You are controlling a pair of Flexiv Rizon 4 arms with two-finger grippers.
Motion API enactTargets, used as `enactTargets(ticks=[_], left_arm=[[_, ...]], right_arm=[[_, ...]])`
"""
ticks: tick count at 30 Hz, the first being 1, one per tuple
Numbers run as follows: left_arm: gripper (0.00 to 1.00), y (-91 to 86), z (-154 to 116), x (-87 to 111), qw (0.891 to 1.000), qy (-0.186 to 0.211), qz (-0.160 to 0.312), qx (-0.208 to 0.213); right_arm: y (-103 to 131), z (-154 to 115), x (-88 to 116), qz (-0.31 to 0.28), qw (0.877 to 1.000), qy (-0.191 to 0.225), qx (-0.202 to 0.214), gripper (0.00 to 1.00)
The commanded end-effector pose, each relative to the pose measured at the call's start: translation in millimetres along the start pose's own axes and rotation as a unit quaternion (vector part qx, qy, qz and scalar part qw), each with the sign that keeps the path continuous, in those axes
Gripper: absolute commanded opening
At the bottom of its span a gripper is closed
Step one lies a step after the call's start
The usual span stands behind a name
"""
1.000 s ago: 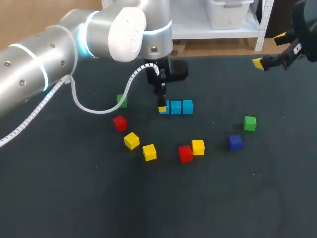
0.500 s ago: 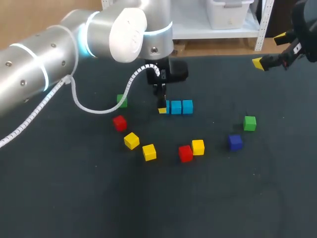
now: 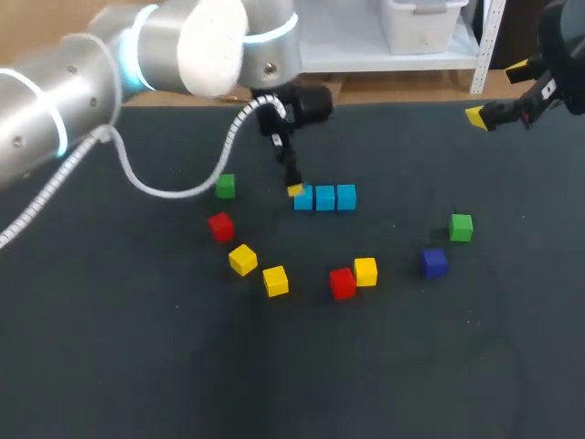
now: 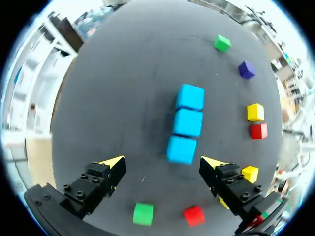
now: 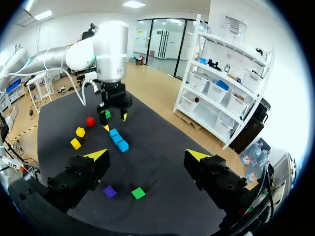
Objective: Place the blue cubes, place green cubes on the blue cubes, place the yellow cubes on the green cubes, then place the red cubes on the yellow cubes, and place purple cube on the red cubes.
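Now the left gripper (image 4: 162,162) hangs open and empty over the left end of the blue row (image 4: 187,123), which runs off to the right. The nearest green cube (image 4: 143,214) sits close on the opposite side, well within this arm's reach.

Three light-blue cubes (image 3: 324,198) are sitting mid-frame on the dark grey tabletop (image 3: 183,366); green cubes (image 3: 461,227), yellow cubes (image 3: 275,280), red cubes (image 3: 343,283) and a purple cube (image 3: 434,262) are showing around them.

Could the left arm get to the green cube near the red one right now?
Probably yes. The left gripper is open by the blue row, and that green cube lies close beside it, standing apart from the red cube with nothing over it.
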State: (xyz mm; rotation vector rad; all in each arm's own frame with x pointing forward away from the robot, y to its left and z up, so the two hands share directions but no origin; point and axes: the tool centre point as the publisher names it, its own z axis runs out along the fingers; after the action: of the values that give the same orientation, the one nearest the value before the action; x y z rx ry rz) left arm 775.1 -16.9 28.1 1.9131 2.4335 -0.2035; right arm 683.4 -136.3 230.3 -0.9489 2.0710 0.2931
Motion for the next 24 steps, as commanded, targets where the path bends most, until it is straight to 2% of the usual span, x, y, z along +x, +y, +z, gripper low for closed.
enactTargets(ticks=[1, 6, 8, 10, 14, 18, 21, 24], left_arm=[[1.00, -17.3, -21.2, 42.2, 0.998, -0.017, -0.031, -0.048], [1.00, -13.5, -36.1, 69.1, 0.991, -0.019, -0.117, -0.063], [1.00, -12.1, -41.1, 77.9, 0.985, -0.014, -0.148, -0.091], [1.00, -12.2, -42.4, 83.6, 0.979, -0.016, -0.175, -0.101], [1.00, -14.1, -33.9, 91.3, 0.971, -0.033, -0.212, -0.102], [1.00, -7.0, -19.9, 95.9, 0.959, -0.038, -0.263, -0.102], [1.00, -1.2, -13.7, 99.3, 0.951, -0.039, -0.285, -0.115], [1.00, 2.4, -13.4, 102.9, 0.952, -0.036, -0.281, -0.114]], right_arm=[[3.3, 0.3, 1.4, 0.000, 1.000, -0.002, 0.010, 1.00], [3.3, 0.3, 1.4, 0.000, 1.000, -0.002, 0.010, 1.00], [3.3, 0.3, 1.4, 0.000, 1.000, -0.002, 0.010, 1.00], [3.3, 0.3, 1.4, 0.000, 1.000, -0.002, 0.010, 1.00], [3.3, 0.3, 1.4, 0.000, 1.000, -0.002, 0.010, 1.00], [3.3, 0.3, 1.4, 0.000, 1.000, -0.002, 0.010, 1.00], [3.3, 0.3, 1.4, 0.000, 1.000, -0.002, 0.010, 1.00], [3.3, 0.3, 1.4, 0.000, 1.000, -0.002, 0.010, 1.00]])
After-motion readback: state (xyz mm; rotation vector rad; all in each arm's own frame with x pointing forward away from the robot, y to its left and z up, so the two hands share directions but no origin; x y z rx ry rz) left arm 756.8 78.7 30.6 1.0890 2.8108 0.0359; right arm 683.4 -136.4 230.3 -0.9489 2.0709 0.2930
